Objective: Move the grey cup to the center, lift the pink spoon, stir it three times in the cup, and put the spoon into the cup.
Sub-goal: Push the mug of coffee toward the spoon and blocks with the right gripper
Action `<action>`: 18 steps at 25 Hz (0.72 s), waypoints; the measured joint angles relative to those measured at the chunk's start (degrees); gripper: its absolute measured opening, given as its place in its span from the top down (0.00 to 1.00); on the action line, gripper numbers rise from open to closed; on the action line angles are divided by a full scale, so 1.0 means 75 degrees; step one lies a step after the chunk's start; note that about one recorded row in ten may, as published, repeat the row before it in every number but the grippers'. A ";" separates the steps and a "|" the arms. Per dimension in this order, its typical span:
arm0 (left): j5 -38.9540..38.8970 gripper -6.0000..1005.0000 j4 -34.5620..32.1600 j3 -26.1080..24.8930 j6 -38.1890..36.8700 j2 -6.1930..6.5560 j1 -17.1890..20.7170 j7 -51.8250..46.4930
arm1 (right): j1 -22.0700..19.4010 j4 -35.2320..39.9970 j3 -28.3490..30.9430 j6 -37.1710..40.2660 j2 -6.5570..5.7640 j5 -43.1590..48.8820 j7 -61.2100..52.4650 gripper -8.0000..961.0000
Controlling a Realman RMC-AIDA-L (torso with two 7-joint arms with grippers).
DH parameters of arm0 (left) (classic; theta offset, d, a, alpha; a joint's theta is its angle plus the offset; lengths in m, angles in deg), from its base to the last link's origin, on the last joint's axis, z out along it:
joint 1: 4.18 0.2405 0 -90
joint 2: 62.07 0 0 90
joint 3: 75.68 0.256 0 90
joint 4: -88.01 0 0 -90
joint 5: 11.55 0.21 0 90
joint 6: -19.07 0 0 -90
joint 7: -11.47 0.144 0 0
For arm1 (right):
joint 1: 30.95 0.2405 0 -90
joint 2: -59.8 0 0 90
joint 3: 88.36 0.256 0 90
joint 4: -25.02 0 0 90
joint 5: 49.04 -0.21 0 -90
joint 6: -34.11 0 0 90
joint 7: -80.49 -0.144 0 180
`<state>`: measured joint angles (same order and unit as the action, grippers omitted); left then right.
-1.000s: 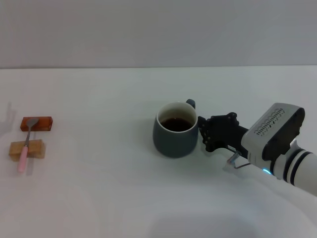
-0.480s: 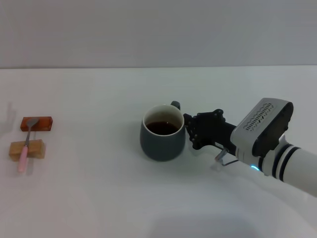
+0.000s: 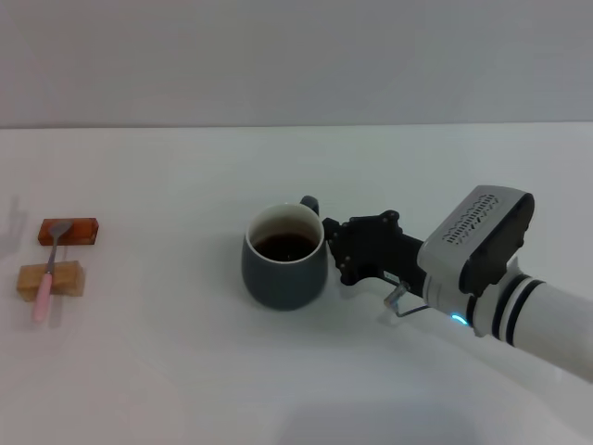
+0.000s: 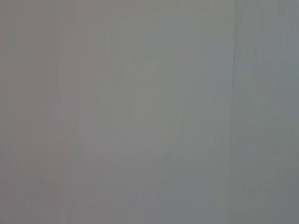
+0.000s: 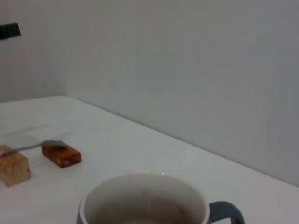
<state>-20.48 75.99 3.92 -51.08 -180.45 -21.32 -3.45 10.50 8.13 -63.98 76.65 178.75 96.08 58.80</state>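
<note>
Slate-grey and rounded, the ceramic grey cup [image 3: 285,259] stands upright on the white table [image 3: 185,371], a little left of the middle of the head view, with dark brown liquid inside its pale inner rim. Its small loop handle [image 3: 309,203] sits at the far right side of the rim, turned toward the right gripper [image 3: 339,250]. That black gripper reaches in from the right on a white arm, its fingertips right against the cup's right wall just below the handle; they are not pinching the handle, but whether they are spread or shut cannot be told from this angle. The right wrist view looks over the cup's rim [image 5: 145,198], with the handle showing at the side.

Far to the left, well apart from the cup, the slim pink spoon [image 3: 48,275] lies across two small blocks: its silvery bowl rests on the orange-brown block [image 3: 69,231], its pale pink handle crosses the tan wooden block [image 3: 51,278] and its end juts out above the table. The left gripper's black tip appears at the upper left edge of the right wrist view.
</note>
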 joint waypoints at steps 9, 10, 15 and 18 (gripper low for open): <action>0.0034 0.28 -0.0017 0.0302 -0.0278 0.0029 0.0263 -0.0184 | 0.0089 -0.0224 0.0222 -0.0283 0.0069 -0.0055 -0.0014 0.99; 0.0034 0.28 -0.0018 0.0310 -0.0299 0.0033 0.0295 -0.0248 | 0.0089 -0.0224 0.0222 -0.0283 0.0069 -0.0055 -0.0014 0.99; 0.0043 0.28 0.0017 0.0310 -0.0311 0.0035 0.0336 -0.0291 | 0.0084 -0.0245 0.0452 -0.0348 0.0081 -0.0058 0.0004 0.99; 0.0044 0.28 0.0020 0.0309 -0.0295 0.0021 0.0340 -0.0287 | -0.0057 -0.0049 0.0691 0.0002 0.0089 -0.0061 0.0069 0.99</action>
<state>-20.15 76.14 6.24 -53.30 -180.30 -18.77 -5.60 10.07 7.76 -58.80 76.67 179.42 95.62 59.32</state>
